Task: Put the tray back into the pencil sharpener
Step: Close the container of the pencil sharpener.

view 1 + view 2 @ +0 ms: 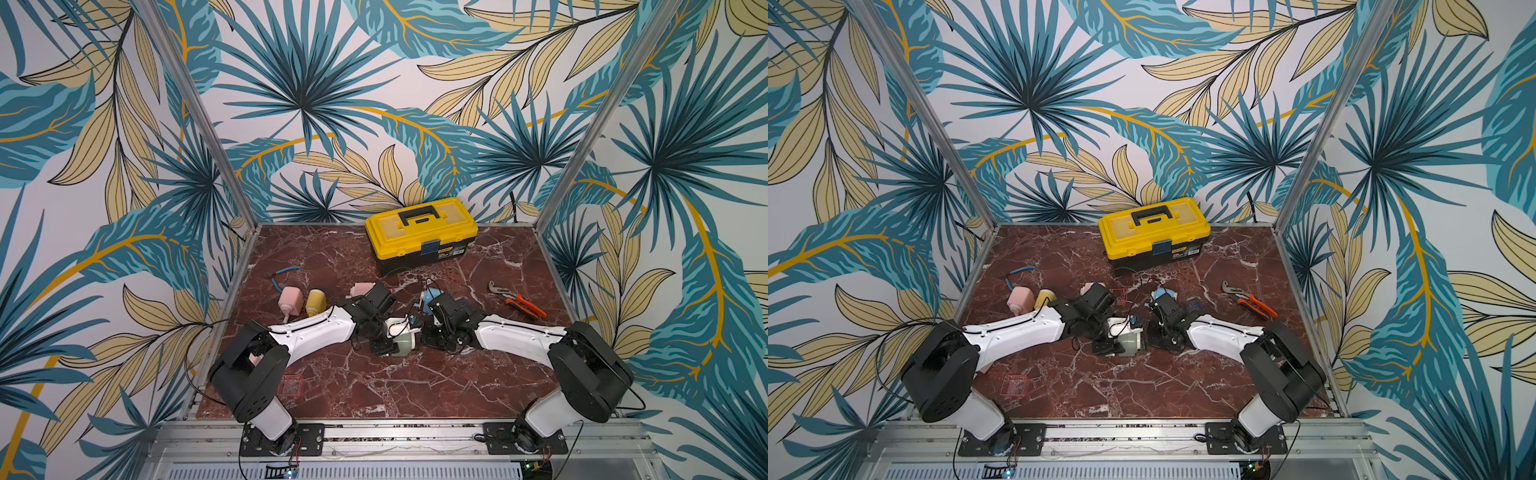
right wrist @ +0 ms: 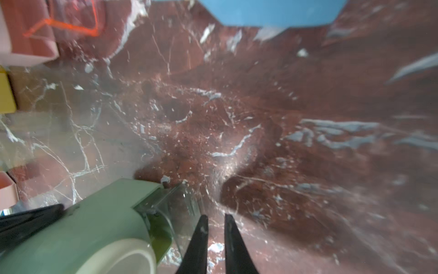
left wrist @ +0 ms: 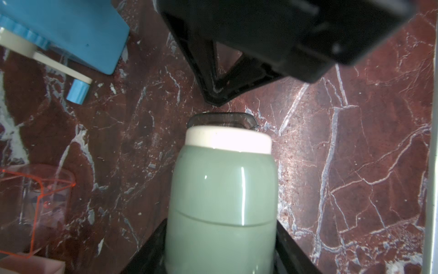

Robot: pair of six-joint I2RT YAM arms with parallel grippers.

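The pale green pencil sharpener (image 1: 404,340) (image 1: 1130,341) lies on its side mid-table, white end cap toward the right arm. My left gripper (image 3: 221,261) is shut on its body (image 3: 222,201), one black finger on each flank. The clear grey tray (image 3: 221,119) (image 2: 176,206) sits partway in the sharpener's slot and sticks out of the end. My right gripper (image 2: 215,219) is beside the tray's outer end, fingers almost together with a slim gap and nothing between them. In the left wrist view its black tip (image 3: 214,97) hovers just beyond the tray.
A yellow toolbox (image 1: 419,228) stands at the back, and orange pliers (image 1: 519,303) lie to the right. Pink (image 1: 289,301), yellow (image 1: 316,301) and blue (image 1: 430,296) sharpeners lie nearby. A red clear tray (image 1: 293,384) rests near the left arm's base, and another (image 1: 1119,295) lies behind the left wrist.
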